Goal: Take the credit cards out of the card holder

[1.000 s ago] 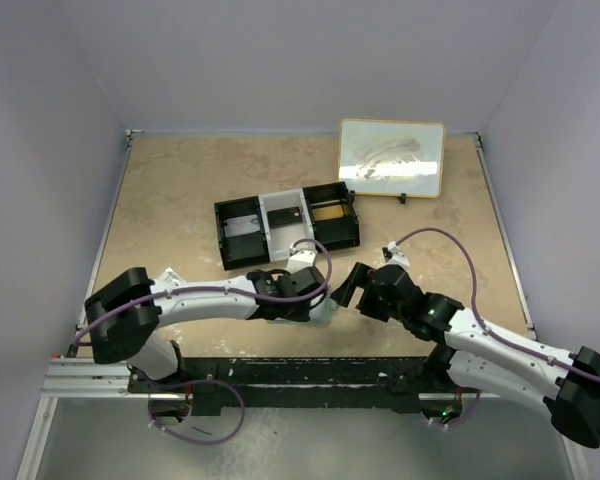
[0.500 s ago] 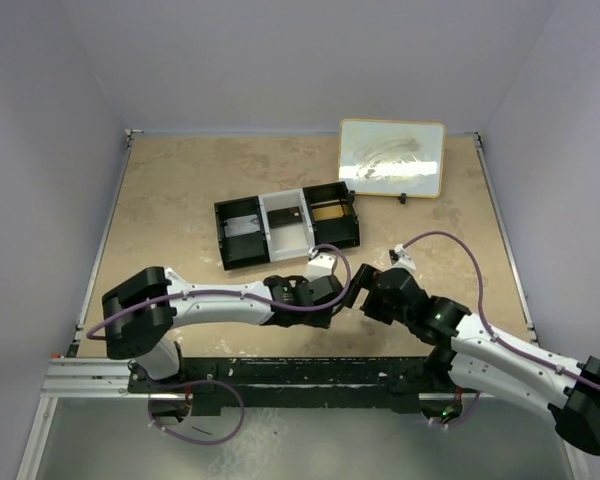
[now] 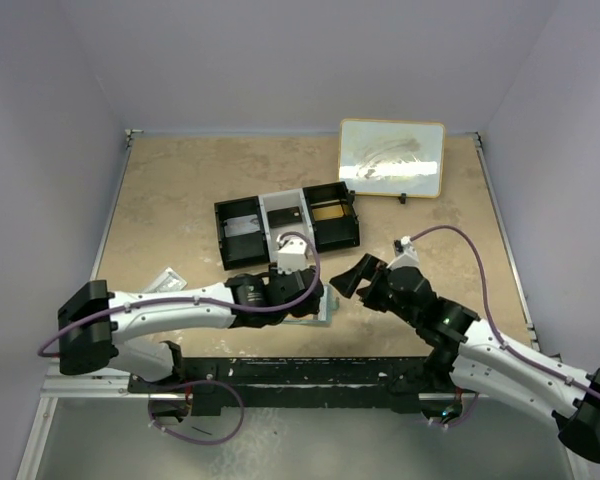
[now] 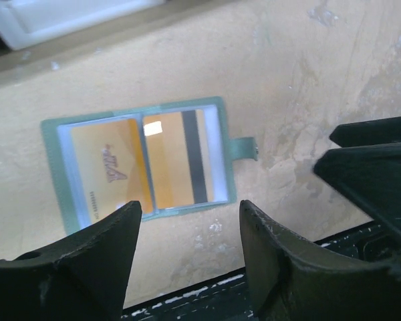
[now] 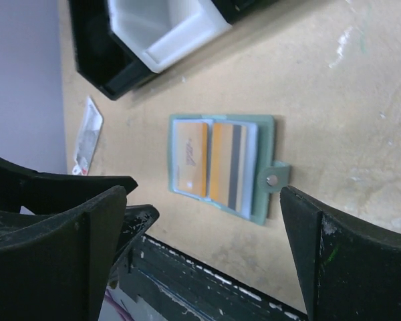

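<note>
Left wrist: left gripper [image 4: 189, 208] opened above card holder [image 4: 52, 167].

A scuffed beige counter [image 3: 180, 190] carries a three-compartment tray [image 3: 288, 228] near its middle, with black outer bins on either side of a white one. At 2 o'clock from the tray, a pale board [image 3: 392, 158] with an orange rim sits near the far edge. At 8 o'clock, well apart, lies a clear packet [image 3: 162, 281] with a white-and-red label. Lavender walls [image 3: 280, 60] enclose the counter.
</note>
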Controlling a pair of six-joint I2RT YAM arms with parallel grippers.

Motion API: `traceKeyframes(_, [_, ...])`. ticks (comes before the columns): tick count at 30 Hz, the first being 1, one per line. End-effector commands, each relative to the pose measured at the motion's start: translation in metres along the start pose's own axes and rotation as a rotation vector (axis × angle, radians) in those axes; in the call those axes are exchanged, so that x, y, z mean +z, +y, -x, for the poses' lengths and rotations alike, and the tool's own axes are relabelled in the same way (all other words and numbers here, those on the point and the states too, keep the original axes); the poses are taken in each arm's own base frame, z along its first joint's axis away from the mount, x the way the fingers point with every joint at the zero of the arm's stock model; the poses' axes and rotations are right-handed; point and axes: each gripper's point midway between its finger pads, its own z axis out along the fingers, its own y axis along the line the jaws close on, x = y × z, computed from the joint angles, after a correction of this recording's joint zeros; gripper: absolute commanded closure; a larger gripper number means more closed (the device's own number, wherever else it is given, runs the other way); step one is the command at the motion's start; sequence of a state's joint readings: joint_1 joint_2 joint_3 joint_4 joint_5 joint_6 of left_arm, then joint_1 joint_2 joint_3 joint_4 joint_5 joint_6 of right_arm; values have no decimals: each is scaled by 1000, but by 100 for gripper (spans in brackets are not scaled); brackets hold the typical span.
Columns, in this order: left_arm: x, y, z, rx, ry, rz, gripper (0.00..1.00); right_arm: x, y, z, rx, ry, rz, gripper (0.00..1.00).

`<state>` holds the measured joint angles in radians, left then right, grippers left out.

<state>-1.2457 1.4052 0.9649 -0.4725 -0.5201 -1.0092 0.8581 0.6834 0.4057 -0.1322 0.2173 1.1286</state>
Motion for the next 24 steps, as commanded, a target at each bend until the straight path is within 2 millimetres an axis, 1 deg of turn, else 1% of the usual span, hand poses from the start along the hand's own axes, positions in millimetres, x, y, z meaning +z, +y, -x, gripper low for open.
traceKeyframes(1, [-14,46,15,-43,-83,124,40,-3,46,25,-48,-81,162,0])
traceKeyframes(5, [-17,90,29,-118,-68,178,39,2,61,15,-64,-17,205,1])
traceKeyframes(7, [-24,110,43,-144,-90,208,37,8,65,15,-98,-9,211,2])
traceKeyframes(8, [-31,119,55,-157,-116,217,35,11,66,9,-91,16,214,3])
traceKeyframes(9, [-37,125,63,-155,-135,225,32,14,67,4,-87,44,215,3])
traceKeyframes(11, [-49,142,80,-119,-157,274,31,19,67,-5,-75,90,213,5])
traceKeyframes(13, [-61,168,93,-58,-173,373,29,22,69,-13,-75,136,214,6])
traceKeyframes(15, [-65,184,103,-23,-169,425,27,25,69,-20,-72,165,211,9])
traceKeyframes(16, [-64,187,105,-11,-163,430,27,27,69,-22,-66,176,211,10])
traceKeyframes(18, [-59,191,105,10,-154,439,27,29,72,-27,-50,188,234,16])
traceKeyframes(20, [-50,195,100,19,-153,446,27,31,77,-31,-42,203,275,22])
traceKeyframes(22, [-40,200,88,12,-148,453,28,35,80,-36,-42,228,284,28])
traceKeyframes(23, [-38,201,83,9,-140,453,29,37,81,-40,-56,243,284,30])
traceKeyframes(24, [-39,200,85,5,-139,453,29,40,84,-42,-70,256,281,32])
